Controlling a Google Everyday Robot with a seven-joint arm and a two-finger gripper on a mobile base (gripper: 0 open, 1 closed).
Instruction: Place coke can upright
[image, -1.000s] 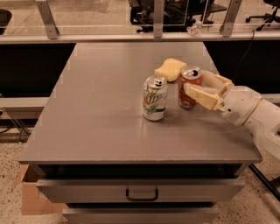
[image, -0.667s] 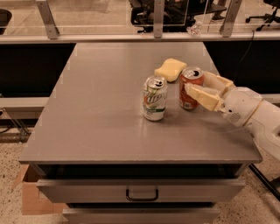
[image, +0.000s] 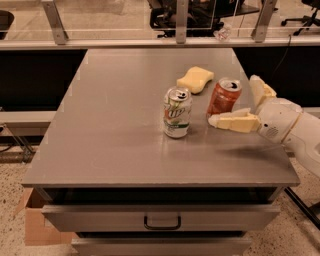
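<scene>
The coke can (image: 223, 98), red-orange with a silver top, stands on the grey table (image: 120, 130) right of centre, leaning slightly. My gripper (image: 234, 101) reaches in from the right and is open. Its near finger (image: 234, 122) is held above the table, in front of the can's lower part, and its far finger (image: 260, 90) stands apart, to the right of the can. The can sits at the mouth of the fingers and neither finger grips it.
A white-and-green 7UP can (image: 177, 112) stands upright just left of the coke can. A pale yellow sponge (image: 195, 79) lies behind both cans. The table has drawers below with a handle (image: 162, 221). A cardboard box (image: 36, 225) sits on the floor at the lower left.
My gripper was partly open around the coke can; now its fingers have spread and drawn back to the right. The can has tipped a little to the right.
</scene>
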